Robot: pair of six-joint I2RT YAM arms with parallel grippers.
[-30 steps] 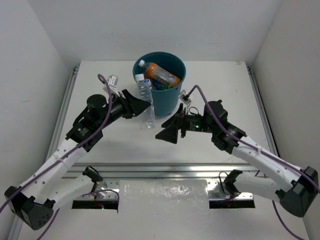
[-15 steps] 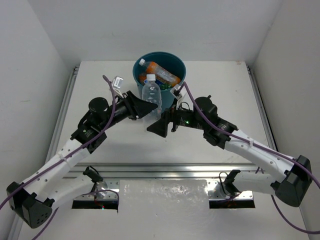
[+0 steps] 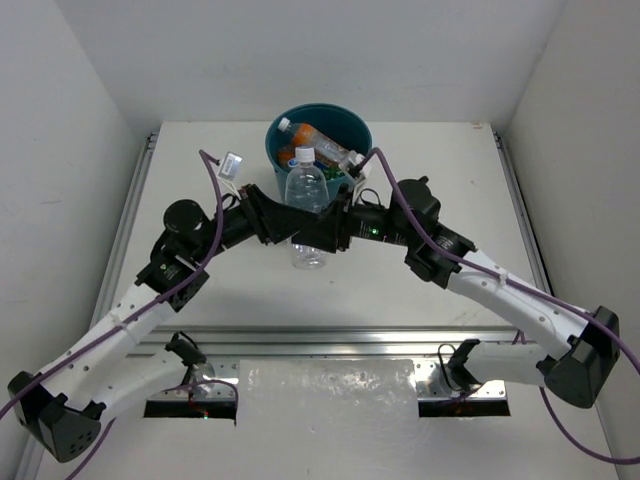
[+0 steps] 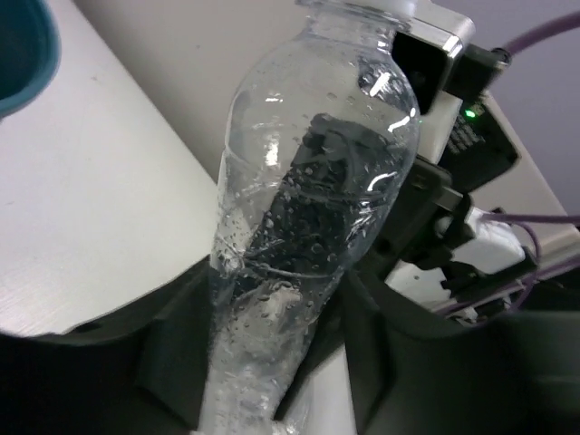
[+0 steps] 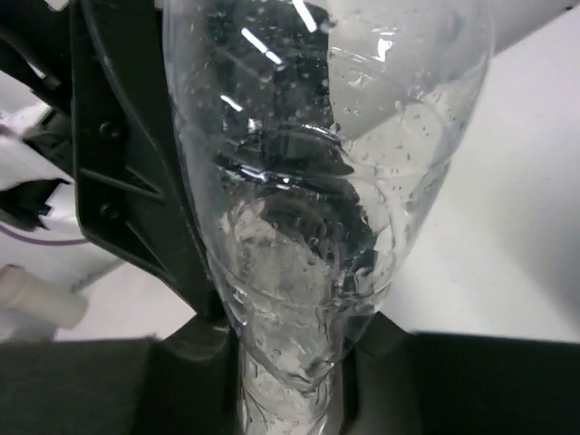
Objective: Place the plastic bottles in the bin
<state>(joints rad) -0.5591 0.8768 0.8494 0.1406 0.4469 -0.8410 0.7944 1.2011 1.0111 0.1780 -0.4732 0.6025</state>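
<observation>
Clear bottle (image 3: 306,205): transparent plastic with no label, a rounded shoulder, and a ribbed, narrower waist lower down.
Cap (image 3: 305,156): white, at the end of the clear bottle that points toward the bin.
Inside the bottle: small droplets cling to the inner wall, sharp in the left wrist view (image 4: 308,236) and in the right wrist view (image 5: 317,181).
Bottle's place: just in front of the bin (image 3: 320,108), on its near side, between the two arms. From above, the cap overlaps the bin's near rim. The base is clear of the table (image 3: 450,170).
Left gripper (image 3: 297,228): about half open and opening around the clear bottle's lower body from the left. Its dark fingers (image 4: 172,344) stand loosely on both sides of the waist.
Right gripper (image 3: 318,235): comes from the right and meets the same bottle at about the same height. In its own view the fingers (image 5: 195,362) lie against both sides of the lower body, clamped on it.
Grippers together: nose to nose, each just beside the other, with the bottle between them.
Bin: round, dark teal, with tapered sides, standing at the far middle of the table. A corner of its rim shows in the left wrist view (image 4: 23,50).
In the bin: an orange bottle (image 3: 318,143) with a white cap lies slanted on top. More bottles lie under it, too hidden to tell apart.
</observation>
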